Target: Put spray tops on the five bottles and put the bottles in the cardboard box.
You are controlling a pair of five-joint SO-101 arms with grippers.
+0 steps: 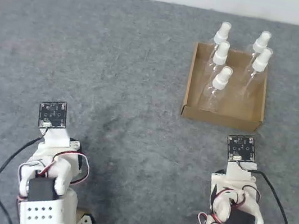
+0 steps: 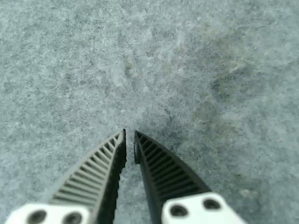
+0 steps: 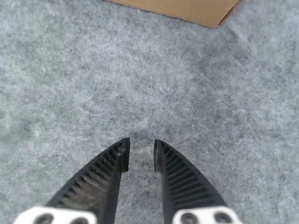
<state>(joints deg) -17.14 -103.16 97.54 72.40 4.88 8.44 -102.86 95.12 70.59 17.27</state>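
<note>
Item: 5 bottles, clear, each fitted with a white spray top. All 5 are stood together inside the cardboard box, which is set toward the far right corner of the bench; a grey felt-like surface is noted on the bench.

Right end effector: held over bare bench just short of the near wall of the box; jaws parted slightly, nothing gripped.

Left end effector: held over bare bench toward the near left corner, well apart from the box; jaws all but closed, a thin slit seen between them, nothing gripped.
</note>
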